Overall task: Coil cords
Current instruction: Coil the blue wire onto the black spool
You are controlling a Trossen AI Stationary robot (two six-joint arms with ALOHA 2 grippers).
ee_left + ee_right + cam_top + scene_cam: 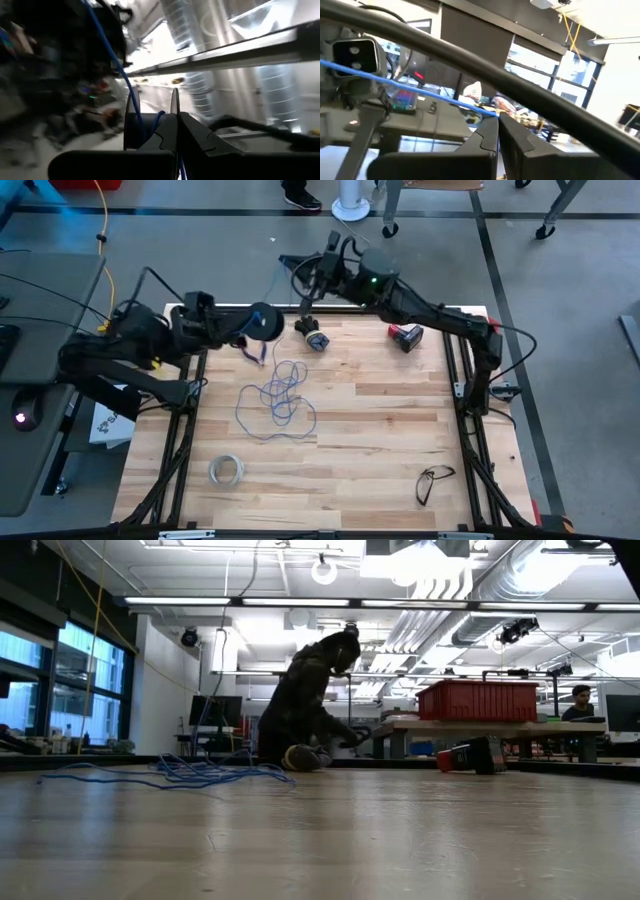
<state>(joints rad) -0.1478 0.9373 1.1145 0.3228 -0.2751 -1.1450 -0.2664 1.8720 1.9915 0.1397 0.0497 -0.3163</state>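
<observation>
The cord is a thin blue wire; its loose loops lie in a heap on the wooden table, also seen in the low view. My left gripper is raised over the far left of the table, shut on a small dark spool. My right gripper is raised beyond the table's far edge, shut on the wire. A stretch of wire runs from the spool up toward my right gripper. My left gripper pinches one flange of the spool between its two fingers, coming from the table's left side. The spool is lifted clear of the table, with wire on its core. My right gripper pinches a single strand of the wire at its fingertips. The strand leaves the fingers in a straight line.
A small dark object and a red-and-black one lie near the far edge. A whitish tape ring sits near left, glasses near right. A yellow cable hangs off the table's left.
</observation>
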